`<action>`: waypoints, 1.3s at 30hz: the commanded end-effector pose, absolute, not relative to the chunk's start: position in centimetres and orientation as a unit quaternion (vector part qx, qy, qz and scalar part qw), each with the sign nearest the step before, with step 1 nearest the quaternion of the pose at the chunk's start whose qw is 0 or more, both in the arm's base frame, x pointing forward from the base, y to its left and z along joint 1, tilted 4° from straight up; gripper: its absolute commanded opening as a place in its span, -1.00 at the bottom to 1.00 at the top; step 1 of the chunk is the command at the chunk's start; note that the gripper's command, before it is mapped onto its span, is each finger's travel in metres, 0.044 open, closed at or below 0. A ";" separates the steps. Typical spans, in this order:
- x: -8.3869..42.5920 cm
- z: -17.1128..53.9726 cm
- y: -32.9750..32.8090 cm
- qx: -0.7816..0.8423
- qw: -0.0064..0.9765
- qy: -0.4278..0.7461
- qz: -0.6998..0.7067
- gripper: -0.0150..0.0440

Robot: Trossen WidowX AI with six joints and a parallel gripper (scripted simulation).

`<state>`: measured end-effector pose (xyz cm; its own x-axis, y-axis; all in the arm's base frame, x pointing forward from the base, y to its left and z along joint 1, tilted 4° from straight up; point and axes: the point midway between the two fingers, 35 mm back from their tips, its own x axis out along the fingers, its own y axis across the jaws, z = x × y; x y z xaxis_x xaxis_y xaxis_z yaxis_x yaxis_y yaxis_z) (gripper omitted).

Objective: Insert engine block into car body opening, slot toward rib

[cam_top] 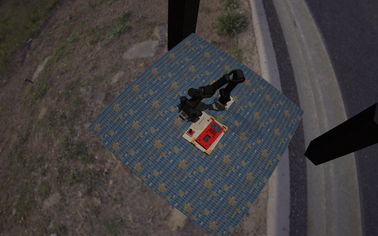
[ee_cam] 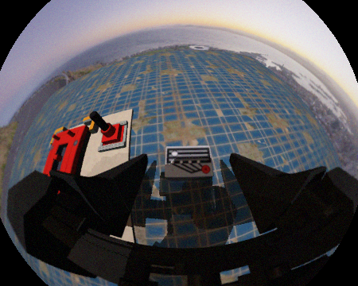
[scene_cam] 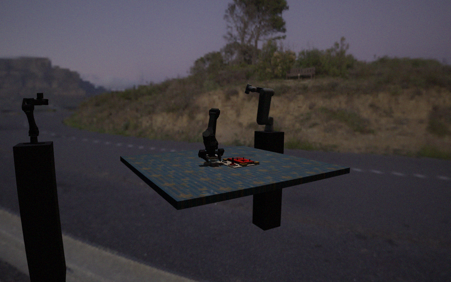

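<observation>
Waiting outside its destination, the engine block (cam_top: pixel 183 115) (scene_cam: pixel 213 163) (ee_cam: pixel 188 160) appears to rest on the patterned table top (cam_top: pixel 160 164) (scene_cam: pixel 272 173) (ee_cam: pixel 227 99), at left among the parts in the top view, with the nearest table edge well apart toward 10 o'clock. Around it the gripper (cam_top: pixel 188 116) (scene_cam: pixel 213 159) (ee_cam: pixel 190 158) stands released, its fingers spread wide toward 9 and 3 o'clock in the wrist view, gaps showing on both sides and nothing grasped. Farther right, the red lever unit (cam_top: pixel 190 131) (scene_cam: pixel 232 161) (ee_cam: pixel 113 134) rises at 5 o'clock from the block in the top view, on the cream board (cam_top: pixel 203 119) (scene_cam: pixel 223 165) (ee_cam: pixel 103 159), whose near edge looks close to one finger. At far right of the group, toward 4 o'clock, the red car body (cam_top: pixel 213 135) (scene_cam: pixel 235 160) (ee_cam: pixel 75 148) sits inside yellow corner brackets (cam_top: pixel 193 142), its opening (cam_top: pixel 207 137) (ee_cam: pixel 60 156) unfilled. The step in hand appears to be securing a grip, with seating and withdrawal not yet done. The next move likely calls for centring the fingers, closing squarely, lifting straight up and carrying the block toward 4 o'clock, high enough to pass the upright lever. Which face bears the slot cannot be told for certain, so its turn toward the rib needs checking before lowering; a skewed entry could catch the opening's rim.
</observation>
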<state>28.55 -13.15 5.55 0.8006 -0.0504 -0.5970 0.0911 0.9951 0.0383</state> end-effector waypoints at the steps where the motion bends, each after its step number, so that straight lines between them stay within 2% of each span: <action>1: 27.5 6.7 -13.0 0.030 0.949 0.312 -0.035 1.00; 28: 27.1 7.1 -13.2 0.034 0.948 0.313 -0.040 1.00; 39: 28.3 7.0 -13.8 0.185 0.904 0.374 -0.095 1.00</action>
